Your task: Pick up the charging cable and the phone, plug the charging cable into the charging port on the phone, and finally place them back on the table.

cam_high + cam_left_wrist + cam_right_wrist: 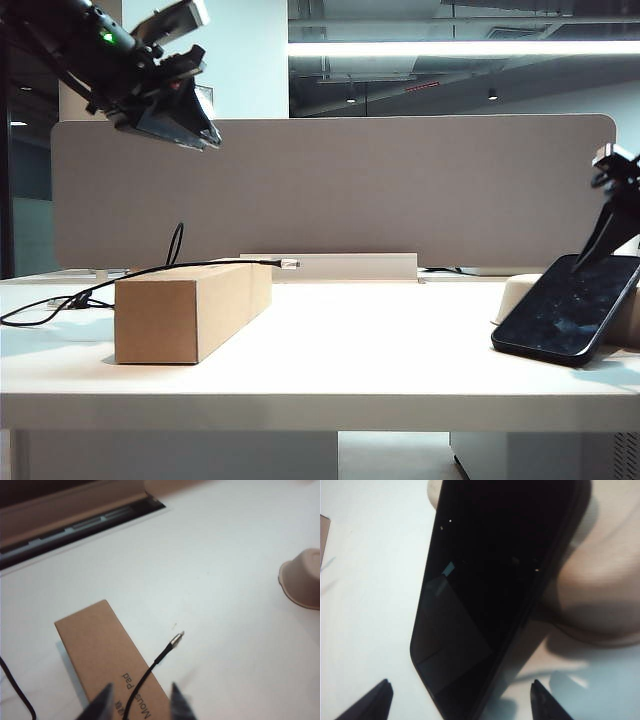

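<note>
Glossy black phone (485, 590) propped on off-white tray (600, 580), directly ahead of right gripper (460, 700), jaws spread wide, empty. Farther off, thin black charging cable (150, 670) draped over brown cardboard box (100, 645), beneath raised left gripper (140, 702), jaws parted, gripping nothing.

A long cardboard box (190, 310) is seen at eight o'clock; a grey divider panel (400, 190) stands behind it. An off-white tray (520, 295) is at four o'clock.
</note>
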`<state>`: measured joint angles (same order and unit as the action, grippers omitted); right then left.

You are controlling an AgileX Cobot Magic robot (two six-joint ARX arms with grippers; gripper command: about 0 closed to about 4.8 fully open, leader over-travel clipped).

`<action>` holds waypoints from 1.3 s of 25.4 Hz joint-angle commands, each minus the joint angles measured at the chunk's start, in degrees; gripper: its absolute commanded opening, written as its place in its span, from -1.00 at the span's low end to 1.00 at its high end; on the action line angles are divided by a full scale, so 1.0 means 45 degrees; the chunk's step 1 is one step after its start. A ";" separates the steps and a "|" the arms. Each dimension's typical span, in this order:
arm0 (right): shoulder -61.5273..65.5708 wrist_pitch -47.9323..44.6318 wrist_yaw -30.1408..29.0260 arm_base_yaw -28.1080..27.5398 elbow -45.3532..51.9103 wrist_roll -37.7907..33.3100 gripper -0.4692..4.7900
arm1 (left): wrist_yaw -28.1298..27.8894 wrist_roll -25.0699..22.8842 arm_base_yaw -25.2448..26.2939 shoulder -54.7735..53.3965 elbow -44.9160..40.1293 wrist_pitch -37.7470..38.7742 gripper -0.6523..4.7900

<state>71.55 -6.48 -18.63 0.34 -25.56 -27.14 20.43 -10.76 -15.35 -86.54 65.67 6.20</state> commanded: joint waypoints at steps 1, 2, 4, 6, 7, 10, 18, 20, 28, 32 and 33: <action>0.0607 -0.0874 -0.0185 -0.0010 -0.0073 -0.0413 0.62 | 0.0039 -0.0325 -0.0019 -0.0063 0.0418 0.0418 -0.18; 0.0826 -0.1030 -0.0214 -0.0010 -0.0073 -0.0461 0.62 | 0.0039 -0.0330 -0.0019 -0.0083 0.0525 0.0466 -0.18; 0.1501 -0.1598 -0.0233 -0.0010 -0.0073 -0.0753 0.62 | 0.0024 -0.0335 -0.0019 -0.0083 0.0792 0.0559 -0.18; 0.1894 -0.1962 -0.0233 -0.0010 -0.0073 -0.0967 0.62 | -0.0019 -0.0340 -0.0019 -0.0083 0.1030 0.0690 -0.18; 0.2142 -0.2200 -0.0238 -0.0010 -0.0083 -0.1098 0.62 | -0.0019 -0.0345 -0.0019 -0.0083 0.1156 0.0806 -0.18; 0.2880 -0.3099 -0.0476 -0.0010 -0.0083 -0.1496 0.62 | -0.0019 -0.0607 -0.0019 -0.0083 0.1724 0.1297 -0.18; 0.4323 -0.4799 -0.0991 -0.0005 -0.0087 -0.2370 0.38 | -0.0291 -0.0612 -0.0019 -0.0078 0.2244 0.1452 -0.18; 0.4532 -0.4867 -0.0996 -0.0005 -0.0087 -0.2370 0.15 | -0.0296 -0.0612 -0.0019 -0.0083 0.2244 0.1457 -0.18; 0.4634 -0.5319 -0.1146 -0.0005 -0.0087 -0.2361 -0.58 | -0.0296 -0.0627 -0.0019 -0.0083 0.2244 0.1443 -0.18; 0.4629 -0.6237 -0.2016 -0.0005 -0.0087 -0.2409 -0.85 | -0.0282 -0.1146 -0.0019 -0.0087 0.2244 0.1438 -0.18; 0.4609 -0.6441 -0.2234 0.0000 -0.0092 -0.2472 -0.85 | -0.0282 -0.1273 -0.0019 -0.0087 0.2244 0.1438 -0.18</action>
<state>92.16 -35.33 -28.67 0.40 -26.17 -38.96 18.98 -14.76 -15.35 -87.15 75.48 13.10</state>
